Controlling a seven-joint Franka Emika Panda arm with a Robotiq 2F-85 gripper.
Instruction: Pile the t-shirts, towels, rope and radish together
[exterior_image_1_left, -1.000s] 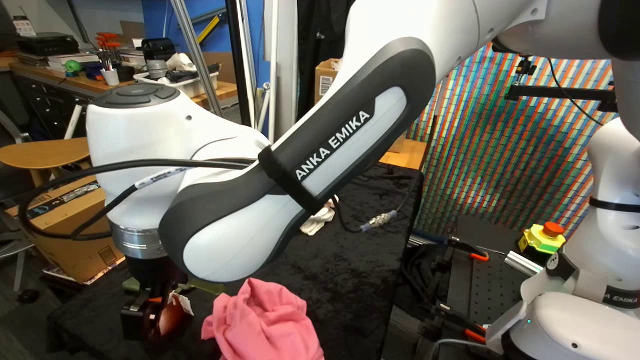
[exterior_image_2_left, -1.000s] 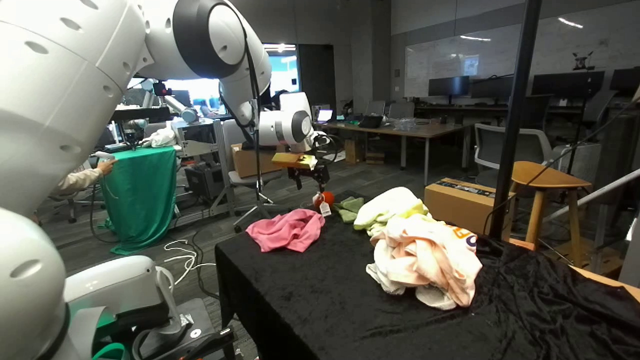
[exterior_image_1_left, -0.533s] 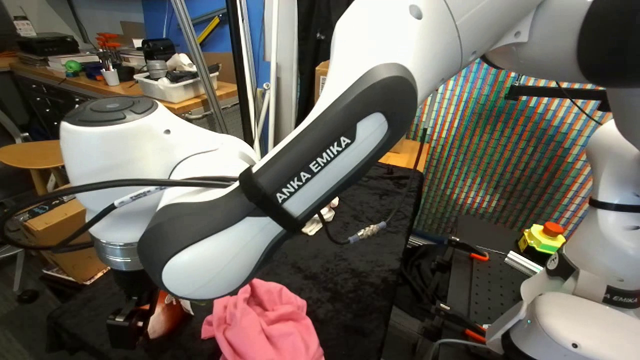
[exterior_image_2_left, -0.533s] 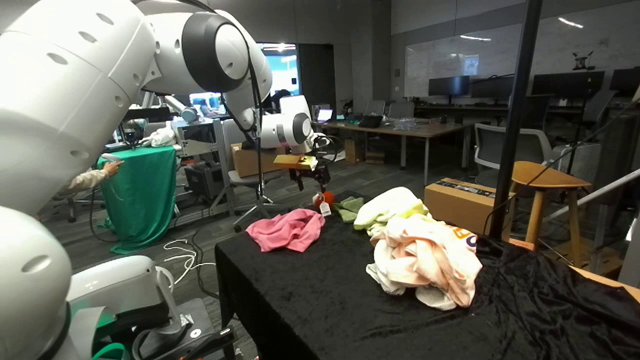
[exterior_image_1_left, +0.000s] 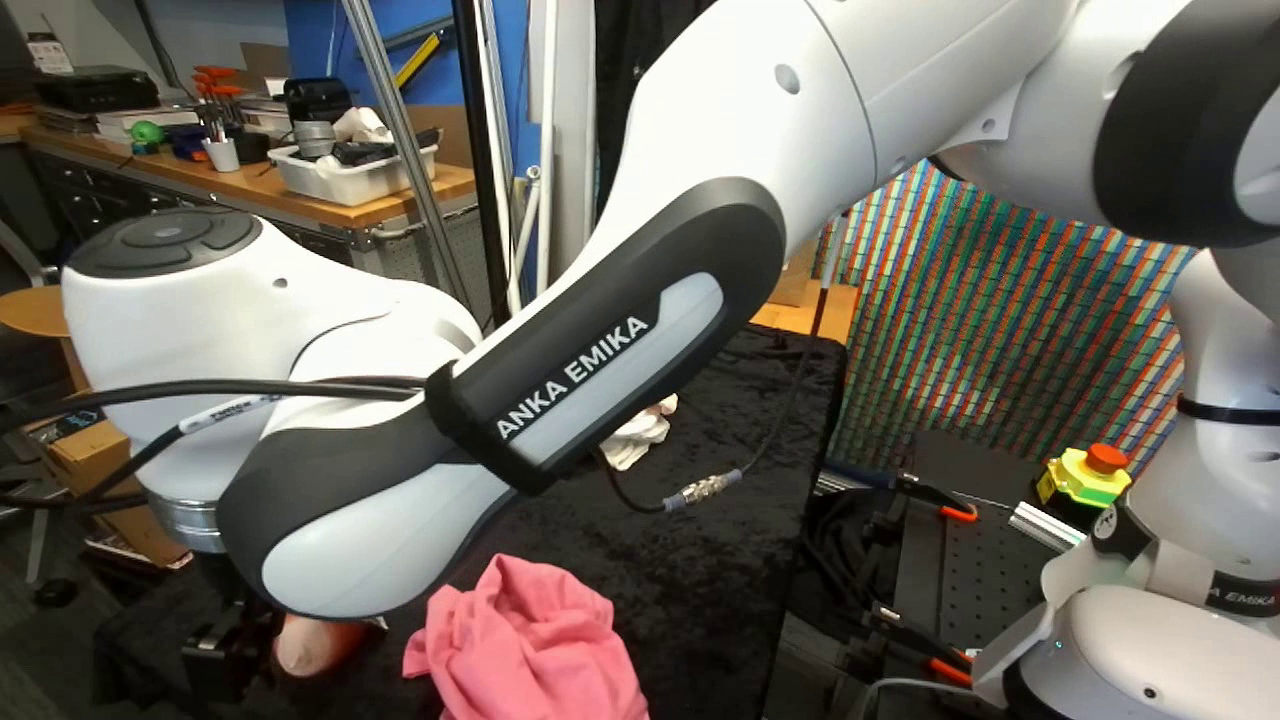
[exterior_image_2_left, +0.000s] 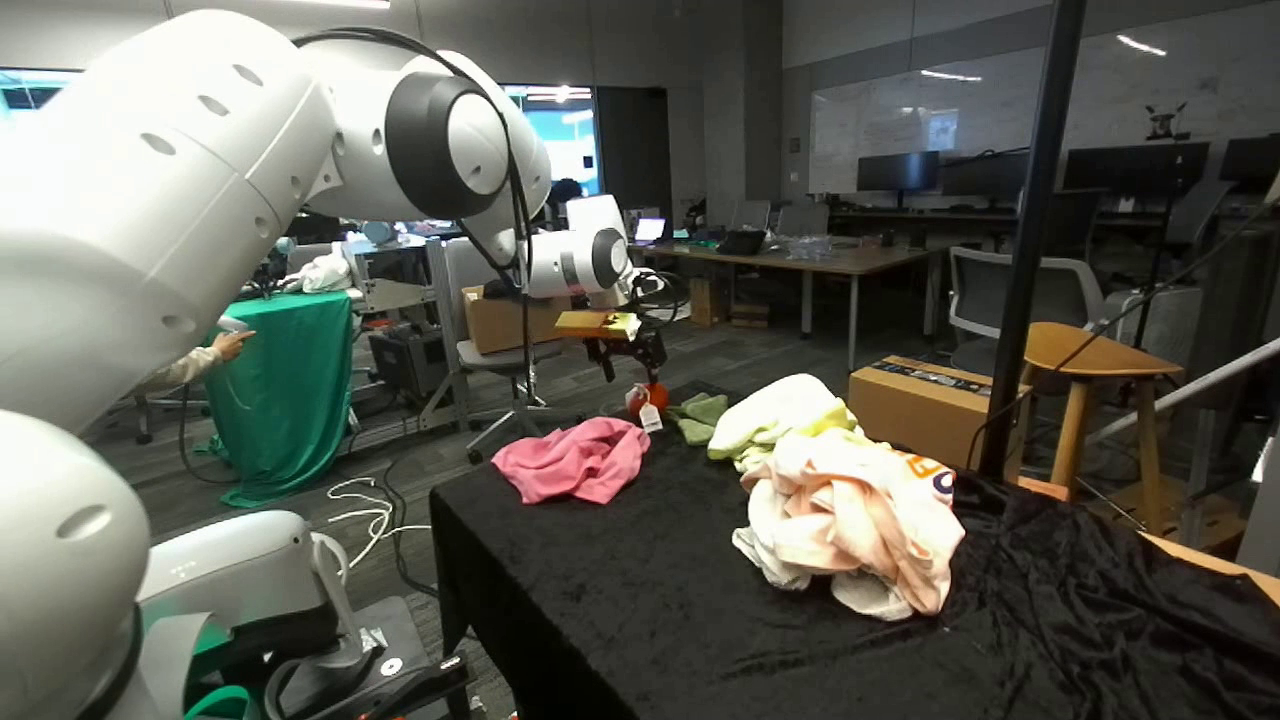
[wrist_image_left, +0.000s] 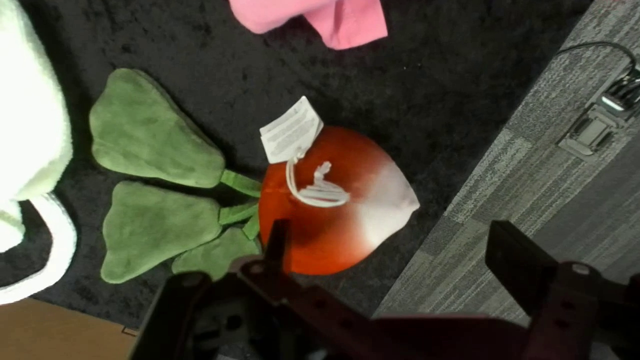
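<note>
One plush radish (wrist_image_left: 325, 230), round and red with a whitish tip and green leaves, lies on the black-draped worktop (wrist_image_left: 465, 75), its leaf-to-tip axis running left to right in the wrist view. The empty end effector (wrist_image_left: 390, 235) hangs above, to its near right, jaws spread along roughly that line, so a leftward shift looks needed before closing.

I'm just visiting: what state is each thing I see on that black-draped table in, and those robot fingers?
Black robot fingers: spread wide, holding nothing
Red-and-white plush radish with green leaves: lying on its side, leaves spread
Soft pink cloth: crumpled, apart from the radish
Peach-and-white cloth heap: crumpled into folds
Pale yellow-green cloth: bunched
Thick white cord: curved, partly out of the picture
Black plush tablecloth: draped over the edge
</note>
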